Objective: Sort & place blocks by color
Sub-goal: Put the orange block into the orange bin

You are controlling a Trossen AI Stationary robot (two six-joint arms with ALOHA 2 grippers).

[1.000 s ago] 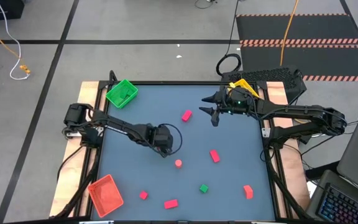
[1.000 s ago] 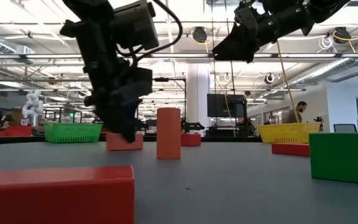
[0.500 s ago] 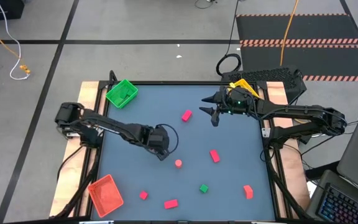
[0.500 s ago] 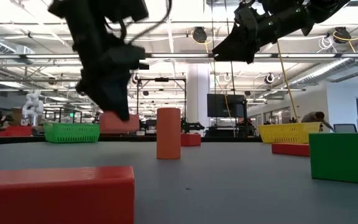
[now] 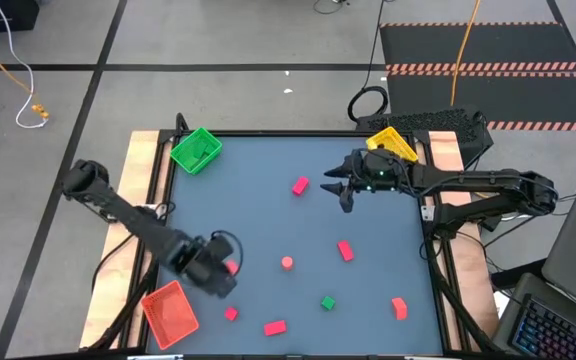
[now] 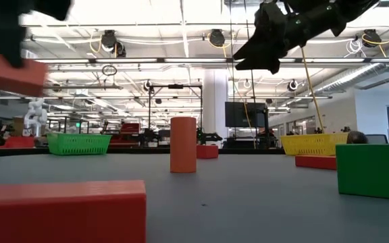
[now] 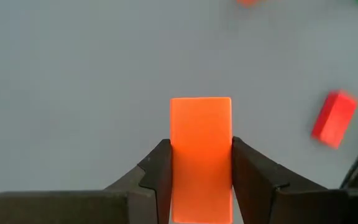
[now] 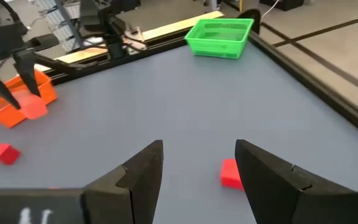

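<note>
My left gripper (image 5: pixel 223 272) is shut on a salmon-orange bar block (image 7: pixel 201 134), just beyond the far right corner of the red tray (image 5: pixel 171 312). In the low view the block (image 6: pixel 9 69) is high at the left. My right gripper (image 5: pixel 344 192) hangs open above the table's far right part, near the yellow tray (image 5: pixel 390 143), with a pink-red block (image 8: pixel 230 173) on the table beyond its fingers. Loose blocks rest flat on the table: pink (image 5: pixel 300 185), red (image 5: pixel 345 250), a round one (image 5: pixel 286 263) standing on end, green (image 5: pixel 328 302), orange (image 5: pixel 399 307). My left gripper pinches the salmon-orange bar between its two fingers (image 7: pixel 160 165), one on each long side (image 7: pixel 174 146). The fingers lie along the bar, and its free end (image 7: pixel 201 106) sticks out past the fingertips. The bar is lifted clear of the table.
The green tray (image 5: pixel 196 150) sits at the far left corner. Two more red blocks (image 5: pixel 230 314) (image 5: pixel 275 327) lie near the table's near edge, right of the red tray. A bare stretch of table lies between the green tray and the pink block.
My left gripper has lifted the salmon-orange bar clear of the table near its middle and carried it toward the table's near left, toward the red tray, staying shut on it. The other blocks have stayed where they were.
</note>
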